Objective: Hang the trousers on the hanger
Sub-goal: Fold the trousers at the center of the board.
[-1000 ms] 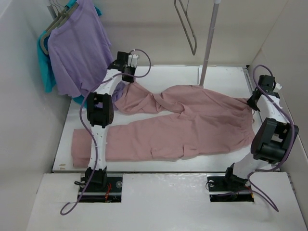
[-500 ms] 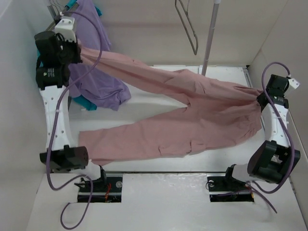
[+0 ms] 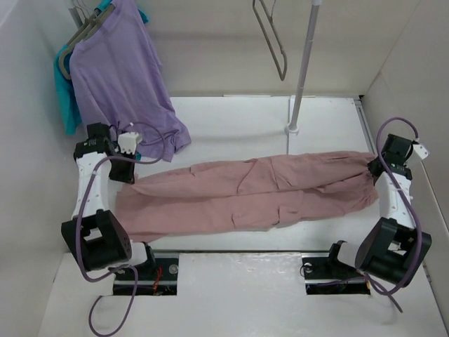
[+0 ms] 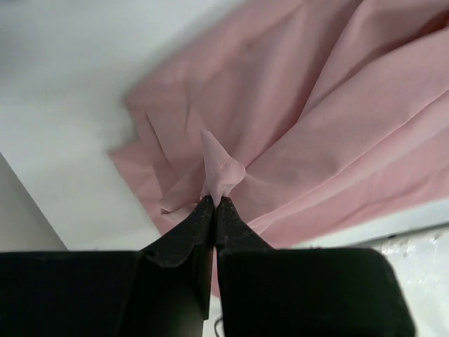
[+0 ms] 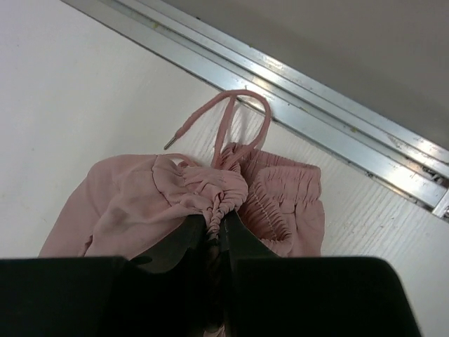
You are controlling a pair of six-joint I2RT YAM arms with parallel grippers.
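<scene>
A: Since the trousers (image 3: 252, 193) lie lengthwise along the near edge, why grip both ends?
B: Probably folding them: left gripper (image 4: 214, 201) pinches the cuffs (image 4: 222, 168), right gripper (image 5: 217, 222) the waistband (image 5: 235, 188). The hanger (image 3: 271, 38) hangs above the far edge.

The trousers (image 3: 252, 193) lie lengthwise across the table (image 3: 231, 119). My left gripper (image 4: 214, 202) pinches their left end, my right gripper (image 5: 216, 223) their right end. Behind them hangs the hanger (image 3: 273, 42), left of the pole (image 3: 303, 63).
</scene>
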